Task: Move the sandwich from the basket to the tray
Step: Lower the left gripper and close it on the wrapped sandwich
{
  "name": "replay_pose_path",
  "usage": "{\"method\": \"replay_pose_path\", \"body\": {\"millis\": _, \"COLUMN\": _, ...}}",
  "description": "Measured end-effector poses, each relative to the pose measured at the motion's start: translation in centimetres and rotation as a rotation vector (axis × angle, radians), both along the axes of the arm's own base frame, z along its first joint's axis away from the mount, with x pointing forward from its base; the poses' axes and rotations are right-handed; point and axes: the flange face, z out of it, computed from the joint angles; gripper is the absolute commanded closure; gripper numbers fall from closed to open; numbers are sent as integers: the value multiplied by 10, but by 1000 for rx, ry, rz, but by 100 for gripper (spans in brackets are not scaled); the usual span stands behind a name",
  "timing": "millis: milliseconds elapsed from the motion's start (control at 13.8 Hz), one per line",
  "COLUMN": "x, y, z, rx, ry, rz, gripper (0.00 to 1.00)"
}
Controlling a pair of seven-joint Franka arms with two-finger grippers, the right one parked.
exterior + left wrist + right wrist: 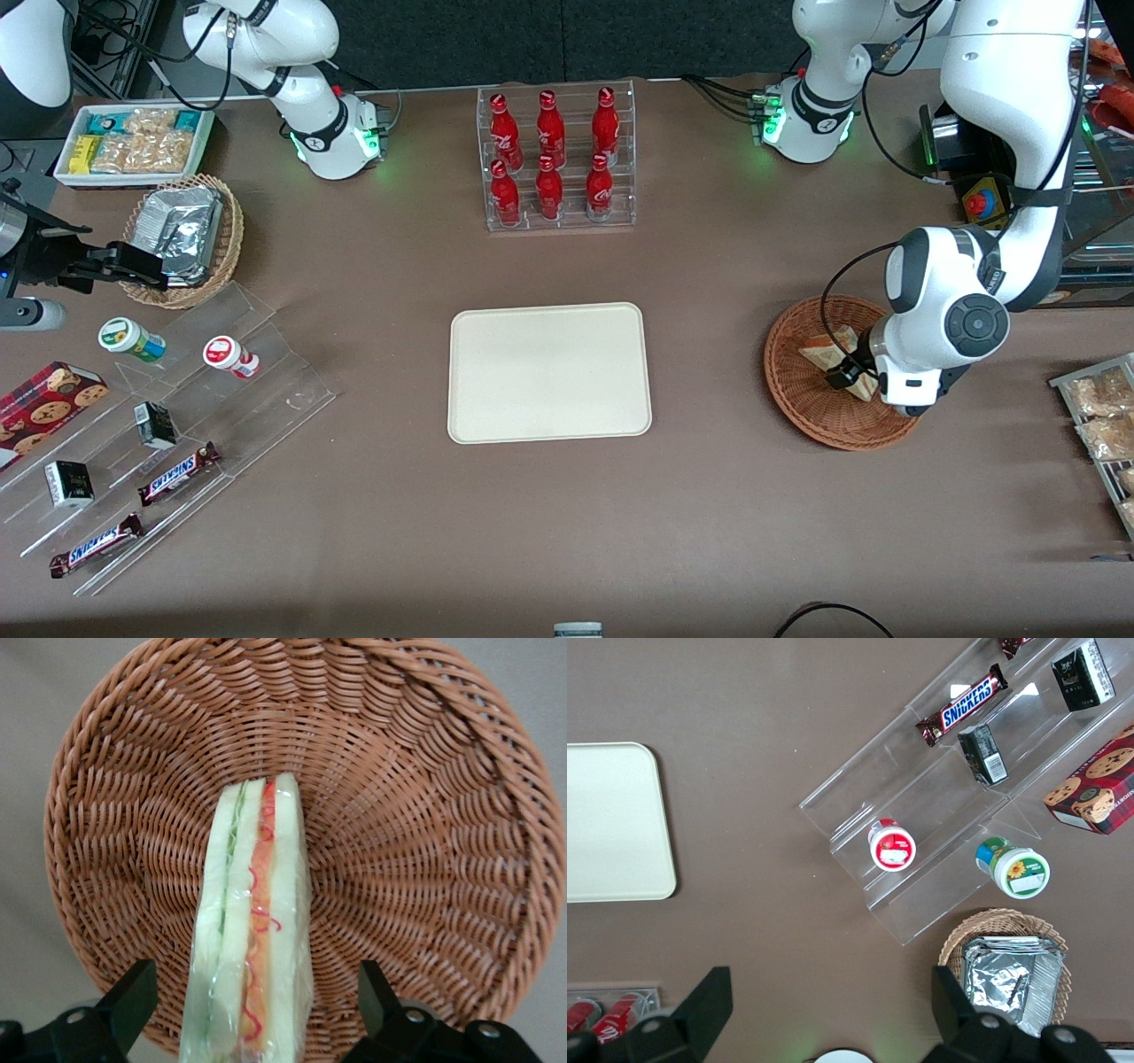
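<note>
Tray (549, 372) lies bare in the middle of the table, with the basket (802, 390) beside it toward the working arm's end. Inside the basket stands the sandwich (252, 939) on edge, the gripper (257, 1010) spread wide around it, fingers (133, 997) clear of the wrap. It looks light, soft and slippery-wrapped: pinch the flat bread faces gently, low down.

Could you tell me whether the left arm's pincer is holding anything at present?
Nothing: the pincer is open, straddling the clear-wrapped triangular sandwich inside the reddish-brown wicker basket.
</note>
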Motion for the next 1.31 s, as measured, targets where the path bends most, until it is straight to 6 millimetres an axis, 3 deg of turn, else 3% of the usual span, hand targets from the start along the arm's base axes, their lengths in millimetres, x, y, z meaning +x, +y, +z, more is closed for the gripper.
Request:
{"method": "replay_pose_path", "body": {"millis": 73, "x": -3, "y": 1, "z": -6, "rx": 0, "ry": -10, "rz": -1, "gripper": 2}}
{"method": "replay_pose_path", "body": {"millis": 145, "x": -7, "y": 1, "z": -12, "rx": -1, "ry": -19, "rz": -2, "gripper": 22}}
{"method": "replay_pose_path", "body": {"millis": 291, "x": -12, "y": 1, "z": -21, "rx": -3, "ry": -27, "rz": -3, "gripper": 72}}
{"method": "replay_pose_path", "body": {"millis": 364, "x": -13, "y": 1, "z": -22, "rx": -2, "ry": -26, "rz": -4, "gripper": 88}}
{"method": "replay_pose_path", "body": {"millis": 436, "x": -13, "y": 1, "z": -22, "rx": -2, "ry": -27, "rz": -5, "gripper": 96}}
{"method": "replay_pose_path", "body": {"millis": 655, "x": -12, "y": 1, "z": -19, "rx": -1, "ry": -34, "rz": -6, "gripper": 100}}
{"method": "replay_pose_path", "body": {"millis": 873, "x": -2, "y": -1, "z": 4, "rx": -3, "ry": -67, "rz": -8, "gripper": 100}}
{"method": "replay_pose_path", "body": {"millis": 1091, "x": 18, "y": -20, "z": 68, "rx": -1, "ry": -48, "rz": -32, "gripper": 100}}
{"method": "replay_pose_path", "body": {"millis": 1309, "x": 30, "y": -78, "z": 147, "rx": -4, "ry": -58, "rz": -114, "gripper": 100}}
